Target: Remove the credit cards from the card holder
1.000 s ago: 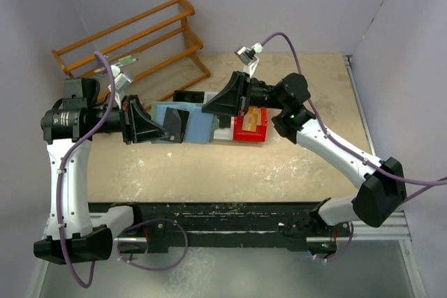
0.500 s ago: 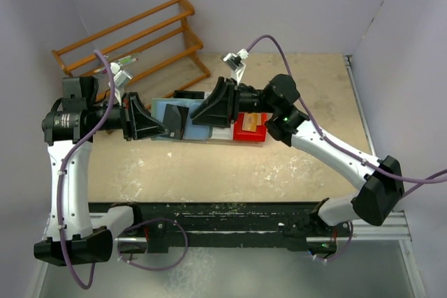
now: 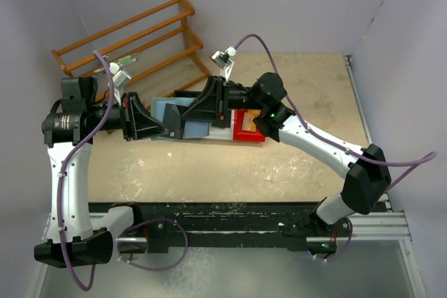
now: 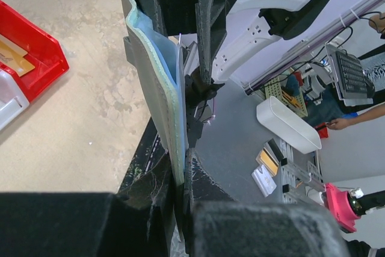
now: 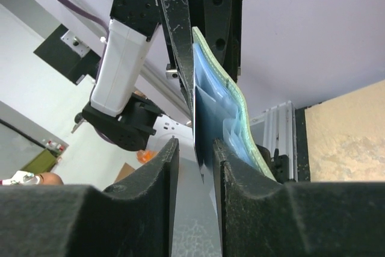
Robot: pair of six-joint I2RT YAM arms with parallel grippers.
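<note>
- Stretching beneath the holder [image 3: 162,112], the sandy table [image 3: 209,172] bears the bins; the holder itself hangs clear of it, near the middle.
- Far behind and left of the holder sits a wooden rack [image 3: 119,26].
- Right of the holder in the top view, the white bin [image 3: 222,131] comes first, with the red bin [image 3: 253,133] touching its far side. The black bin [image 3: 188,95] lies just behind the holder.
- From the holder's left, the left gripper [image 4: 180,188] pinches its edge, jaws pressed onto the grey-green cover. The holder is held roughly flat, its teal pocket side facing up.
- From the holder's right, the right gripper [image 5: 197,148] reaches in. Its jaws are partly spread, one finger on either side of a card's edge; whether they touch it I cannot tell.
- That black card [image 5: 198,139] sticks out of the holder's teal pockets, seen edge-on between the right fingers.
- Well right of the holder, an orange card [image 4: 13,57] lies flat in the red bin.
</note>
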